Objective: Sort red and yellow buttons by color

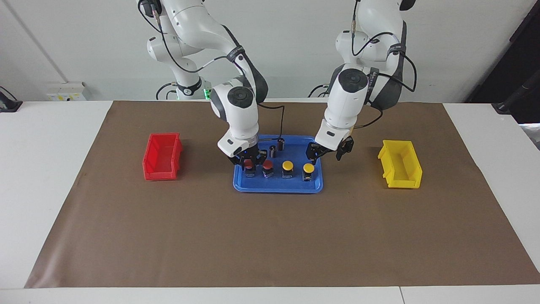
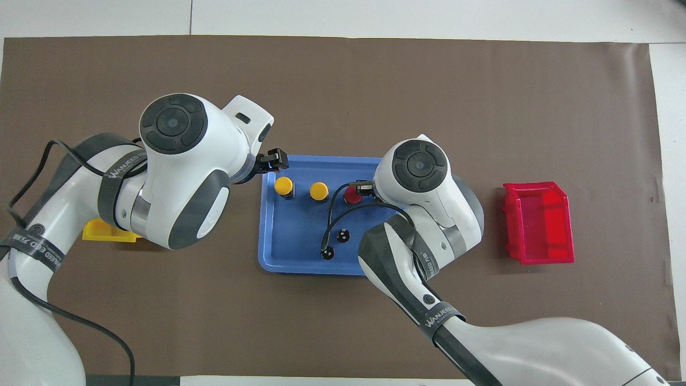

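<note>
From my station I saw the brown mat (image 1: 270,236) covering most of the table (image 1: 46,169). The right arm (image 1: 202,33) reached down over the blue tray (image 1: 276,187) at the mat's middle, and the left arm (image 1: 371,55) came in over the tray's corner toward its own end.

A red bin (image 1: 162,157) sat toward the right arm's end of the mat and a yellow bin (image 1: 400,164) toward the left arm's end, both well apart from the tray.

The right gripper (image 1: 249,162) was low in the tray, closed on the end red button (image 1: 249,165), the one nearest the red bin. The left gripper (image 1: 326,154) hovered above the tray's corner, just beside the end yellow button (image 1: 309,171), fingers spread wide and holding nothing.

All four buttons stood upright in one row along the tray's edge farther from the robots. Each had a round mushroom cap on a dark blocky base. In order from the red bin's side: the gripped red one, a second red (image 1: 267,168), a yellow (image 1: 287,168), then the end yellow. In the overhead view the gripped one was hidden under the right arm's wrist.

Two small dark cylinders (image 1: 277,147) stood close together nearer the robots in the tray.
</note>
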Robot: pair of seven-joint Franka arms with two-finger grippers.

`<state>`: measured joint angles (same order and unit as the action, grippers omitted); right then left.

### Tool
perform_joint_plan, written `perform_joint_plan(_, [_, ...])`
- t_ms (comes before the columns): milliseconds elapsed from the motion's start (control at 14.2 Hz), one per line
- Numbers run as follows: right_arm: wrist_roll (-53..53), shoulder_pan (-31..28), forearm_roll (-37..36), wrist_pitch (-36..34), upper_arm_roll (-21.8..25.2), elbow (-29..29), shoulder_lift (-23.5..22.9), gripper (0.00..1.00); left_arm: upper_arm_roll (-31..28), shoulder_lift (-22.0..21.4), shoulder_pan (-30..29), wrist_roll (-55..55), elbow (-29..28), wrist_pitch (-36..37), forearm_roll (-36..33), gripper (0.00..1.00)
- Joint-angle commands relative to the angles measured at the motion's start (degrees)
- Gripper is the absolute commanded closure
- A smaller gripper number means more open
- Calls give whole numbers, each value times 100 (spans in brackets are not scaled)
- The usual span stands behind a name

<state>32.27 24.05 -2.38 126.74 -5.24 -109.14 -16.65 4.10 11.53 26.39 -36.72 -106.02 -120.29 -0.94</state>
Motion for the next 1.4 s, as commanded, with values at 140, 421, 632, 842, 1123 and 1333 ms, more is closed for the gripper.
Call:
perform_joint_plan(140, [-1124, -803, 343, -1194, -29, 464, 731, 74, -76, 16, 330, -291, -480, -538, -73, 8])
perform_joint_plan(421, [-2318, -1770, 343, -1934, -29, -70, 1654, 74, -76, 77, 419, -432, -560, -706, -73, 11])
perform_joint_plan(632, [-3164, -2491, 352, -1908, -29, -922, 2279, 74, -76, 209, 489, -494, -560, -829, -73, 15])
perform_joint_plan(842, [-3218, -2948, 352, -1461, -21, -1608, 2535, 74, -76, 288, 481, -494, -551, -951, -73, 16])
perform_joint_plan(1123, [-3420, -3134, 352, -829, -12, -2128, 2579, 74, -76, 297, 410, -476, -542, -1031, -73, 22])
perform_joint_plan(1333, [-3455, -3161, 352, -564, -3, -2383, 2579, 74, -76, 306, 393, -476, -525, -1031, -73, 45])
